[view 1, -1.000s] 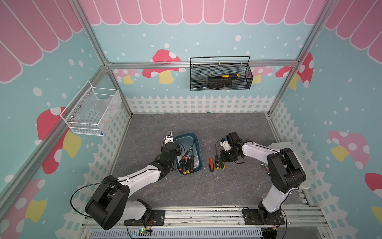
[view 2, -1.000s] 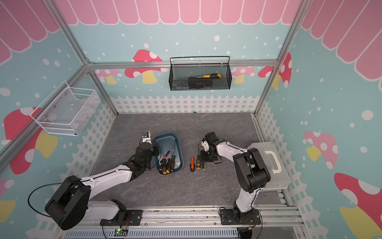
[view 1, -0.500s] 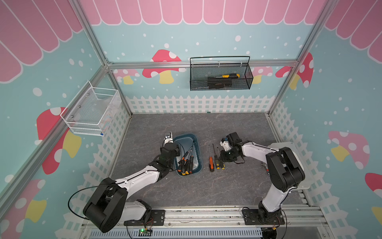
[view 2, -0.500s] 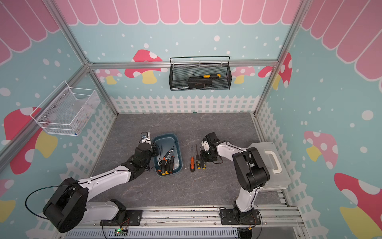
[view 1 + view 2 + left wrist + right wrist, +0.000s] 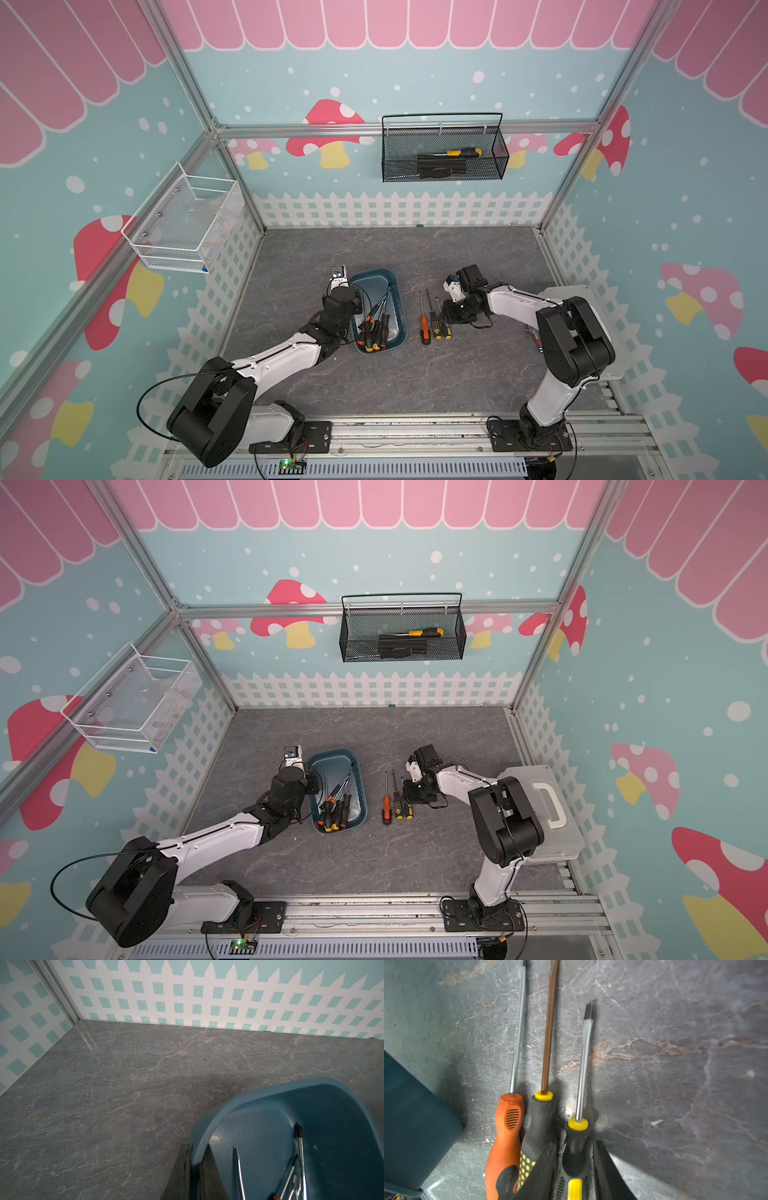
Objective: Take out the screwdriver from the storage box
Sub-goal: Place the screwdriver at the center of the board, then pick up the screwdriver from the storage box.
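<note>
Left claw (image 5: 197,1153) pinches the box (image 5: 374,272) rim. Right claw (image 5: 575,1145), parted, straddles a screwdriver (image 5: 578,1124) on the table (image 5: 415,257); more lie boxed. Likely light and rigid; its rubbery handle should grip best.

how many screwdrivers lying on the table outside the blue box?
3, side by side right of the box: orange-handled one nearest it, black-and-yellow one in the middle, short yellow-capped one between the open jaws of the right tool.
</note>
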